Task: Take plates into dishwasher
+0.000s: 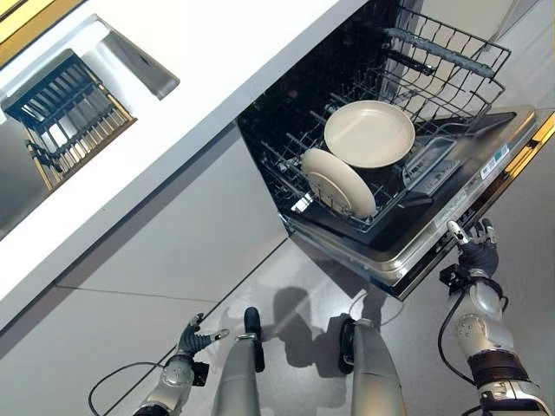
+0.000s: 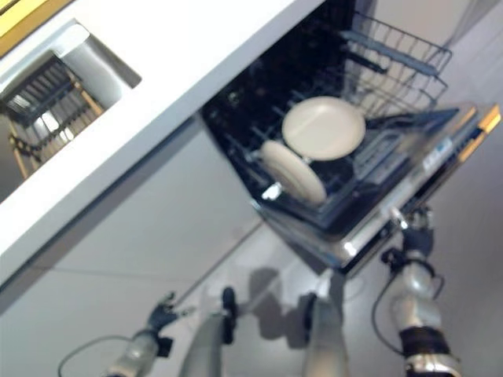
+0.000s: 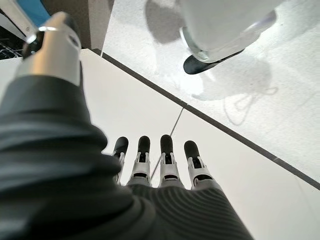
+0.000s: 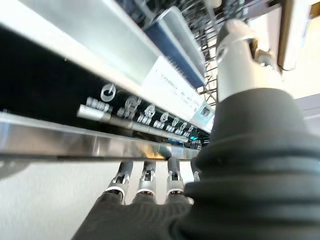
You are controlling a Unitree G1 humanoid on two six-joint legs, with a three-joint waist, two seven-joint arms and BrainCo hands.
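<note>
- Dishwasher [image 1: 408,165]: door [image 1: 451,204] lowered flat; lower rack [image 1: 286,165] pulled out over it.
- Two cream plates are in the lower rack. One plate [image 1: 370,133] sits near the rack's middle, face turned up toward the camera. The second plate [image 1: 338,182] stands tilted at the rack's front edge, just beside the first and overlapping its rim.
- Right hand [image 1: 475,251]: at the door's outer edge, fingers [image 4: 150,182] straight and reaching under the door's metal lip, thumb above it. It holds no plate; whether the fingertips touch the underside cannot be told.
- Left hand [image 1: 198,340]: low, well apart from the dishwasher, near the white cabinet front [image 1: 173,243]; fingers [image 3: 167,150] straight, empty.
- Countertop [image 1: 208,69]: a sink [image 1: 78,95] holding a dish rack [image 1: 65,113] is set in it.
</note>
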